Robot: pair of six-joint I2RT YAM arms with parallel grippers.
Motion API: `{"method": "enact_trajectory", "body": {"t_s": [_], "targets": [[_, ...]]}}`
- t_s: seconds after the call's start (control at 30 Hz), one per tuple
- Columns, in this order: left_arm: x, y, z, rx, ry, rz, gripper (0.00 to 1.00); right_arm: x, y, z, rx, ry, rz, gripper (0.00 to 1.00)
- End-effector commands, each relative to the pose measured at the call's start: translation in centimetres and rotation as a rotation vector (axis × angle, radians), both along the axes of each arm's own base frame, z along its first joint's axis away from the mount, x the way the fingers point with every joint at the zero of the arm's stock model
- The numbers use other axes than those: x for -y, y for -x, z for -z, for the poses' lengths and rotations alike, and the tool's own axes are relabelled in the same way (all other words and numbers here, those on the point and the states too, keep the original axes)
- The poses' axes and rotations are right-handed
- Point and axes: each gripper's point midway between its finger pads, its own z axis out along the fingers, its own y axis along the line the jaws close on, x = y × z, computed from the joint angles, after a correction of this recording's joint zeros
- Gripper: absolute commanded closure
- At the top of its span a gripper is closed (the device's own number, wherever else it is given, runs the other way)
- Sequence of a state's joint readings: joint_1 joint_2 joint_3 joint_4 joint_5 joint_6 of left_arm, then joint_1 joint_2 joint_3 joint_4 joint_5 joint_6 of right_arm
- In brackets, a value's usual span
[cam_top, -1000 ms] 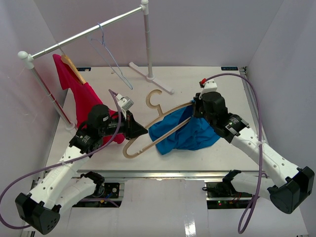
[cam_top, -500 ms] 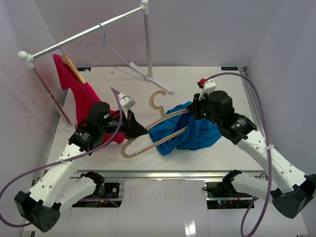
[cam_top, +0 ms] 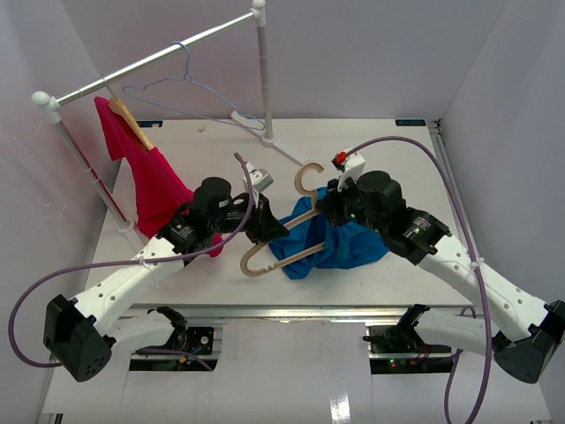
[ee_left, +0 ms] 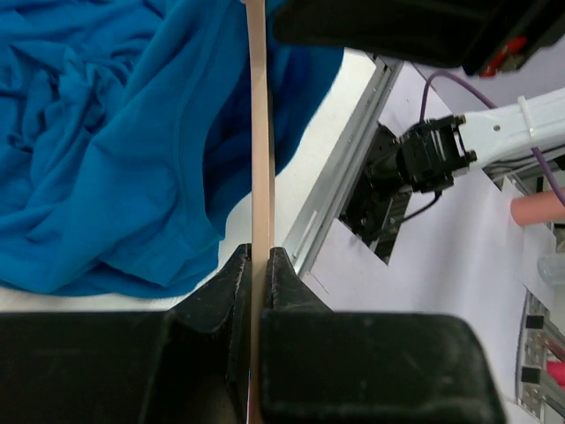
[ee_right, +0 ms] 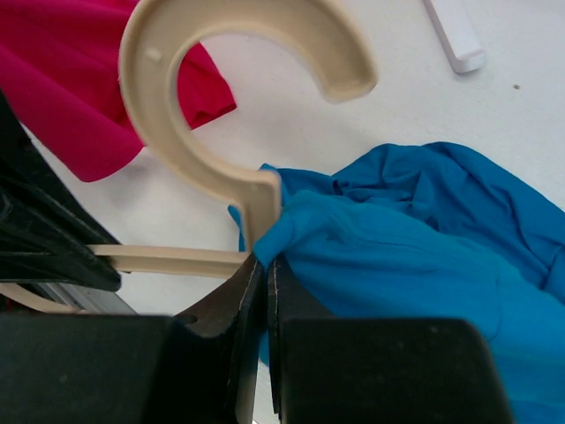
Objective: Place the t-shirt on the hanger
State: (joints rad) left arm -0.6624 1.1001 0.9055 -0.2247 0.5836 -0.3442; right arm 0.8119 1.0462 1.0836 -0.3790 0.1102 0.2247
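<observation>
The tan wooden hanger is held off the table between both arms, hook toward the back. My left gripper is shut on its upper shoulder arm, jaws tight on both sides of the wood. The bright blue t-shirt lies crumpled under and to the right of the hanger, with one hanger arm running into its cloth. Just below the hanger's hook, my right gripper is shut on a fold of the t-shirt, next to the hanger's neck. The t-shirt fills the left of the left wrist view.
A clothes rail on two posts spans the back left. A pale-blue wire hanger hangs from it, swung out sideways. A magenta-red shirt on its own wooden hanger hangs at the left, close to my left arm. The rack's white foot lies behind the hook.
My left gripper has carried the hanger to the right. My right gripper has moved left with the t-shirt fold, up to the hook. The wire hanger has swung left.
</observation>
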Motion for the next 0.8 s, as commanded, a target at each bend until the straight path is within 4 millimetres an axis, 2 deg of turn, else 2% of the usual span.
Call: {"method": "enact_trajectory", "body": {"t_s": [0.0,0.2,0.3,0.37,0.43,0.6,0.67,0.77], "targets": [[0.2,-1.7,-3.0,0.147,0.103,-0.077,1.0,-1.7,0.2,-3.3,0.073,-0.098,0.001,0.92],[-0.1,-0.9,-3.4,0.216,0.208,-0.069,1.0,-2.1,0.6,-2.9,0.09,-0.115,-0.009,0.91],[-0.2,0.2,-2.4,0.211,0.242,-0.046,1.0,-2.1,0.7,-2.7,0.113,-0.082,-0.032,0.76],[-0.4,0.9,-2.6,0.225,0.274,-0.029,1.0,-1.7,0.7,-3.1,0.143,-0.058,-0.041,0.56],[-0.7,1.8,-2.2,0.23,0.3,-0.016,1.0,-1.7,1.4,-4.2,0.182,-0.033,-0.097,0.46],[-1.2,3.2,-0.9,0.226,0.345,0.012,1.0,-1.5,3.0,-8.6,0.297,0.005,-0.226,0.35],[-1.3,3.9,-0.4,0.218,0.349,0.036,1.0,-1.1,3.5,-9.5,0.345,0.034,-0.265,0.32],[-1.7,5.0,-0.5,0.232,0.371,0.066,1.0,-1.1,5.5,-8.7,0.43,0.104,-0.429,0.31]]}}
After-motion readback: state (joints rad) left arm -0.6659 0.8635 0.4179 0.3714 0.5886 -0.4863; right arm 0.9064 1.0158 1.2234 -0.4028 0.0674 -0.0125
